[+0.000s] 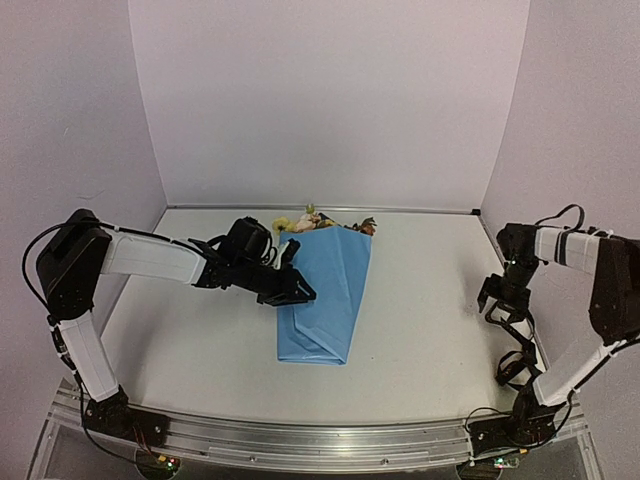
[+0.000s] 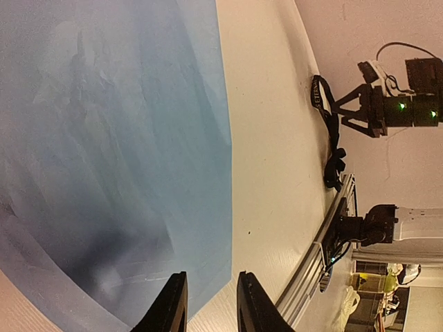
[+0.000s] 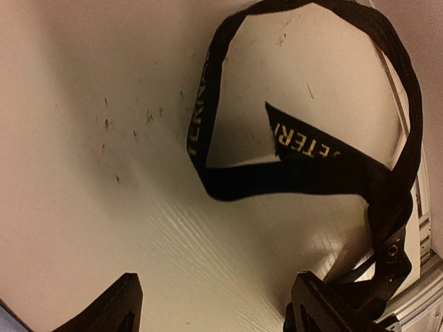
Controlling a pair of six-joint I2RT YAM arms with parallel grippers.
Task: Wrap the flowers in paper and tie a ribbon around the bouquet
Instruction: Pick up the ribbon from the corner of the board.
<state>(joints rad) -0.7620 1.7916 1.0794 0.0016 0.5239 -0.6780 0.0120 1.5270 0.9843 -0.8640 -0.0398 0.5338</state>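
— Item one: left claw?
— My left claw [image 2: 212, 304]: jaws narrow with a slim gap, clamped on nothing. It sits at the left edge of the paper [image 1: 325, 295], whose border shows in that gap.
— The paper?
— Light blue, folded around the flowers [image 1: 310, 222], mid-table [image 1: 430, 300]. Blooms show at its far end.
— Item two: right claw?
— My right claw [image 3: 214, 311]: jaws wide, holding nothing, hanging over the ribbon [image 3: 311, 173]. The ribbon is black and looped, lying near right, well apart from the paper.
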